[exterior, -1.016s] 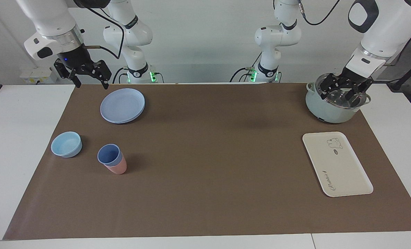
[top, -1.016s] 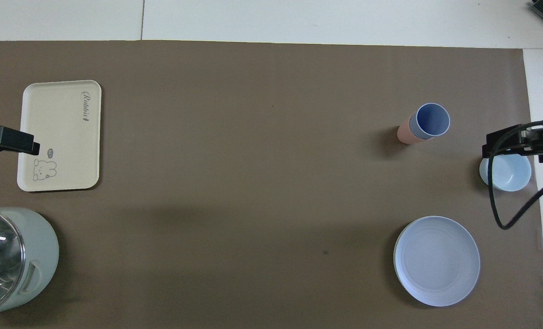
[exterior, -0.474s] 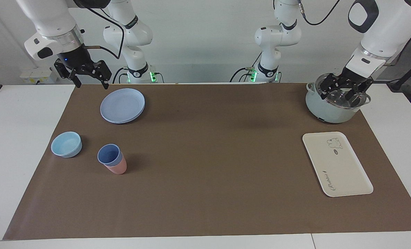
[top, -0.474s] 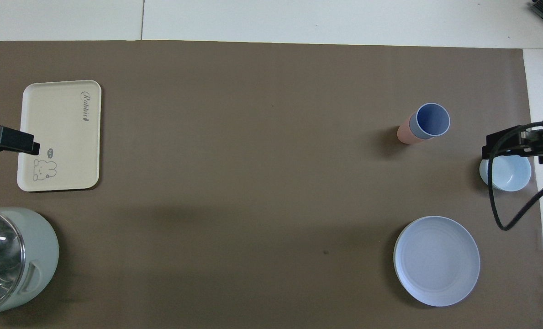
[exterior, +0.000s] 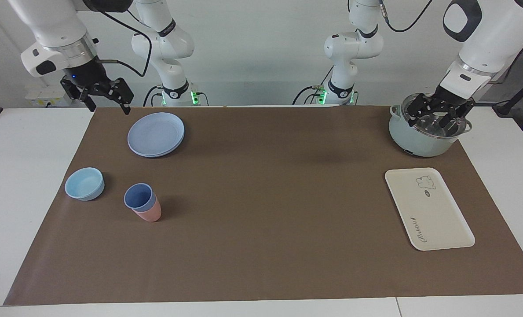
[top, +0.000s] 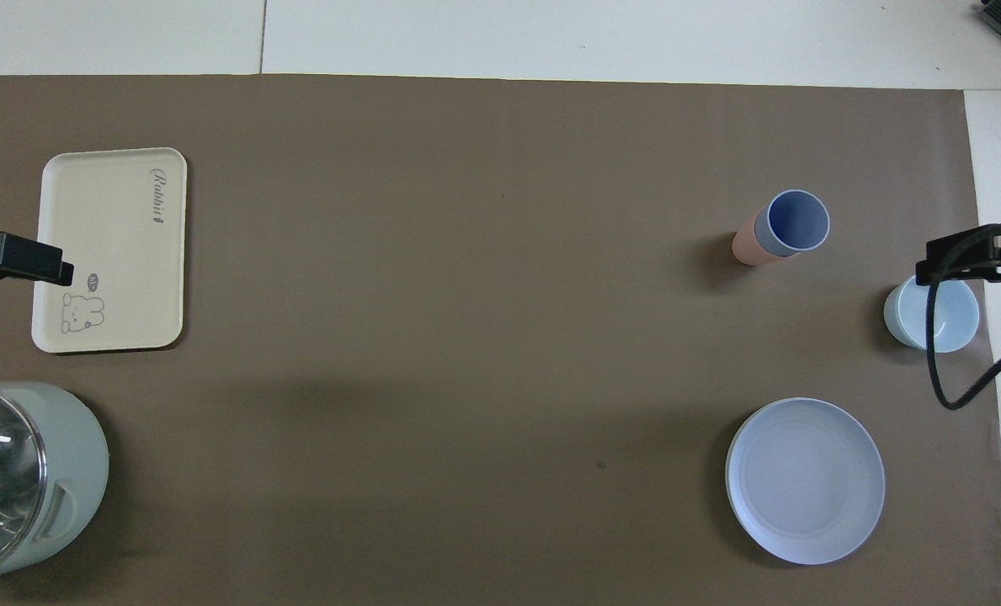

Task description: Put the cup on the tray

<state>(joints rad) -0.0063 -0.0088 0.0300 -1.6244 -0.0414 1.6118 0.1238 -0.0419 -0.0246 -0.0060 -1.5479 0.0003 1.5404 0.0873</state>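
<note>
Facing view, cup: the blue cup (exterior: 139, 197) sits nested inside a pink cup (exterior: 148, 212) at the right arm's end of the mat, so lifting only the blue one looks tricky.
Facing view, right gripper: the right gripper (exterior: 106, 98) hangs up high near the blue plate (exterior: 156, 134), fingers spread, nothing in them.
Facing view, left gripper: the left gripper (exterior: 437, 115) hovers over the tray, fingers spread and empty, probably just parked.
Overhead view, tray: the tray (top: 113, 249) lies bare at the left arm's end, well apart from the cup (top: 796, 222), so I'd guess a long carry or a handover.
Overhead view, bowl: the light-blue bowl (top: 942, 320) sits beside the cups, partly under the right arm's cable.
</note>
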